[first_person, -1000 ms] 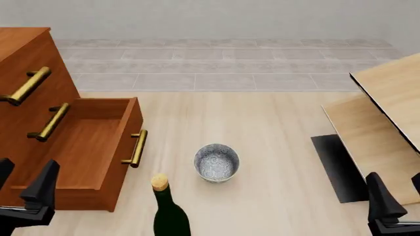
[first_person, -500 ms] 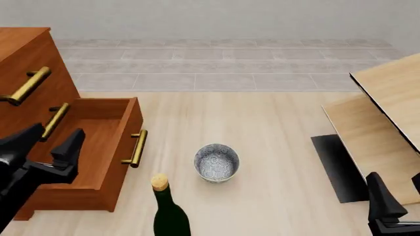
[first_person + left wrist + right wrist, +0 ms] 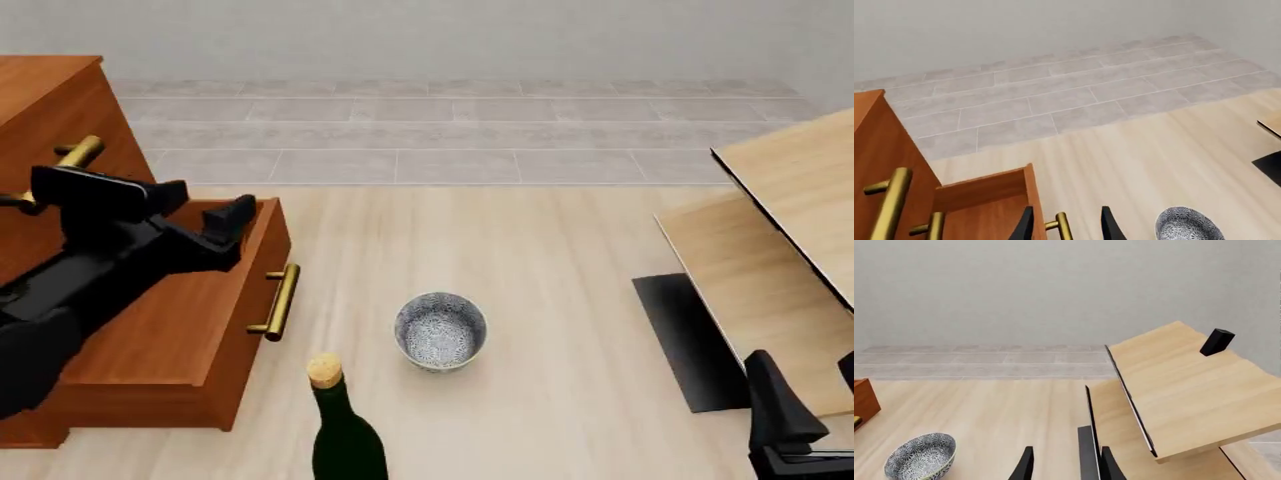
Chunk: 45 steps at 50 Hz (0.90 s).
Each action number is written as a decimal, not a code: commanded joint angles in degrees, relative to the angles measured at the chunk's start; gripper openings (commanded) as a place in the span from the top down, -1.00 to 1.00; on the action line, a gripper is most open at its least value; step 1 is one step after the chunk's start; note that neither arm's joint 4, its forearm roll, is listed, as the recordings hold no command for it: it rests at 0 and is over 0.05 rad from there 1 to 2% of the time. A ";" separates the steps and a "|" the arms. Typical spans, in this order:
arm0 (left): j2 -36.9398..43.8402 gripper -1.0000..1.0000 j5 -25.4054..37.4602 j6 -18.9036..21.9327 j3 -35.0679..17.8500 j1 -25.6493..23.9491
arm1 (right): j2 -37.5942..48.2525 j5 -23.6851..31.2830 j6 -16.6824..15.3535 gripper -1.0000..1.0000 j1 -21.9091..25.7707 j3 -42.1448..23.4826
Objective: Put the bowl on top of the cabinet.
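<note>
the cabinet stands at the left of the front view, reddish-brown, with brass bar handles; one drawer is pulled out. pale furniture with a black panel sits at the right, tilted. the left arm reaches over the open drawer. the left gripper is above the drawer's back part, fingers parted, holding nothing. the right gripper shows at the lower right corner only, fingers apart and empty in the right wrist view. a green bottle with a cork stands at the lower edge, in front of the bowl and to its left. the bowl rests upright on the floor between drawer and pale furniture, right of the drawer handle, apart from both grippers.
</note>
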 commanded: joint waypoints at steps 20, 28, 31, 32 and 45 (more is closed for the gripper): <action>25.99 -1.00 10.34 -7.37 -23.62 -6.36 | -0.06 -0.24 0.17 -1.00 -0.21 -0.07; 30.81 -1.00 12.17 -9.12 -27.40 -7.04 | -0.05 -0.20 0.07 -1.00 -0.14 0.04; 32.72 -1.00 12.95 -9.09 -29.06 -7.26 | -0.05 -0.16 0.05 -1.00 -0.22 -0.04; 33.42 -1.00 13.32 -8.48 -29.81 -7.01 | -0.05 -0.26 0.05 -1.00 -0.24 0.04; 37.53 -1.00 16.21 -9.52 -33.62 -10.13 | -0.07 -0.43 0.36 -1.00 -0.60 -0.04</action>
